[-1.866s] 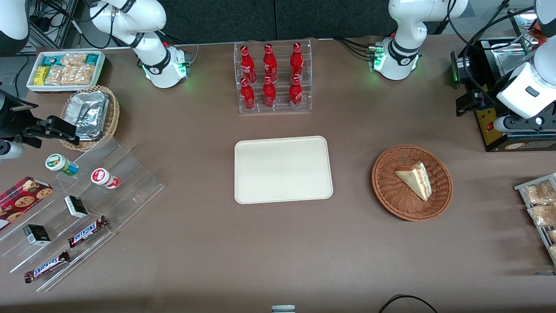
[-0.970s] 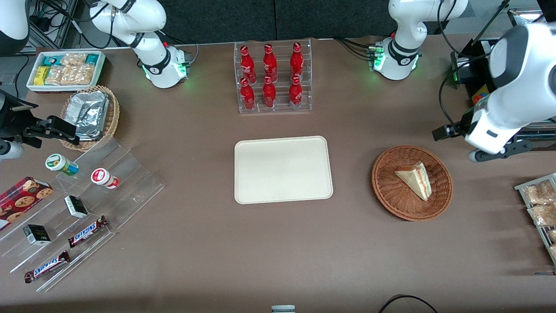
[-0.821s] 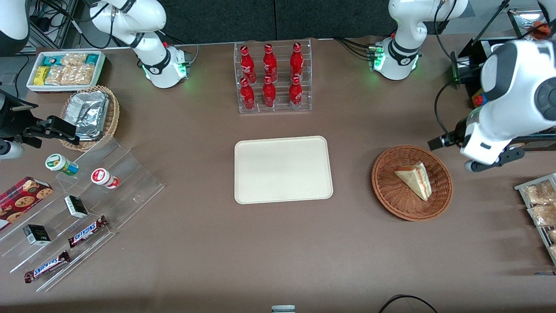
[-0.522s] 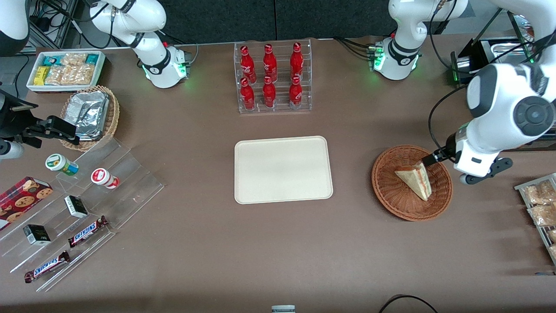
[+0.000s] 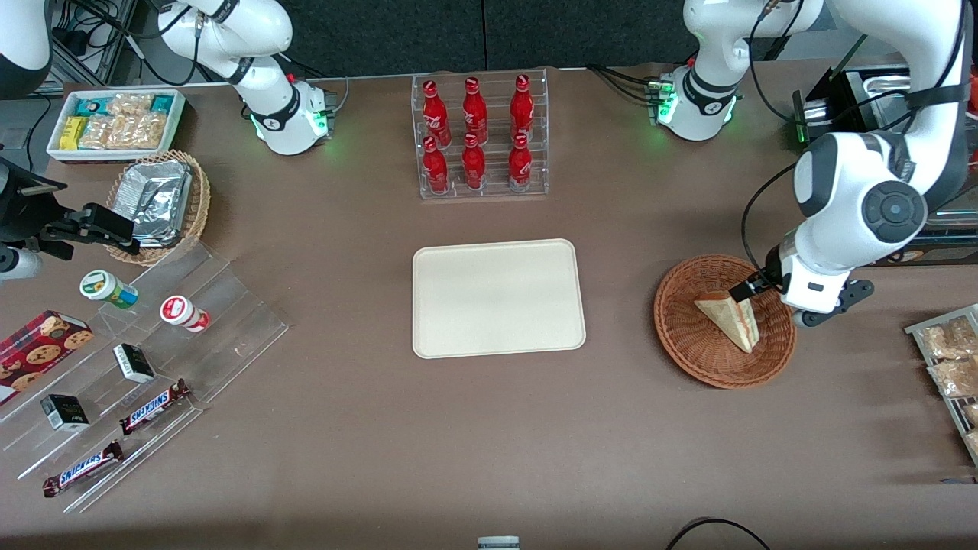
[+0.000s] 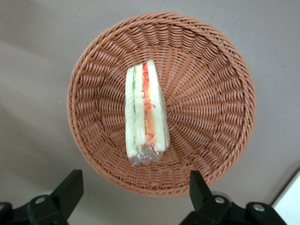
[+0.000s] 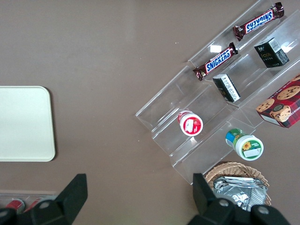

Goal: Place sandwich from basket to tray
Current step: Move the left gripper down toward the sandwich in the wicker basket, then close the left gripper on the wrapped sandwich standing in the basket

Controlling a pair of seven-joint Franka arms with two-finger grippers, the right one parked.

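The sandwich [image 5: 730, 315], a pale bread wedge with red, orange and green layers, lies in the round reddish-brown wicker basket [image 5: 680, 347]. In the left wrist view the sandwich [image 6: 145, 110] rests near the middle of the basket [image 6: 211, 93], cut edge up. My left gripper [image 5: 821, 302] hovers over the basket's rim at the working arm's end. Seen from its wrist, the gripper [image 6: 133, 187] is open with nothing between its fingers [image 6: 70, 187] and stands above the sandwich. The cream-white tray [image 5: 497, 298] lies bare at mid-table, beside the basket toward the parked arm's end.
A clear rack of red bottles [image 5: 480, 137] stands farther from the front camera than the tray. A black appliance [image 5: 863, 107] and a rack of snack bags [image 5: 947, 359] flank the basket at the working arm's end. A stepped acrylic display [image 5: 191, 336] and a foil-lined basket [image 5: 157, 202] sit at the parked arm's end.
The left arm has swung in from the table's end and come nearer the front camera, bringing its gripper over the basket's rim. The sandwich, basket and tray have not moved.
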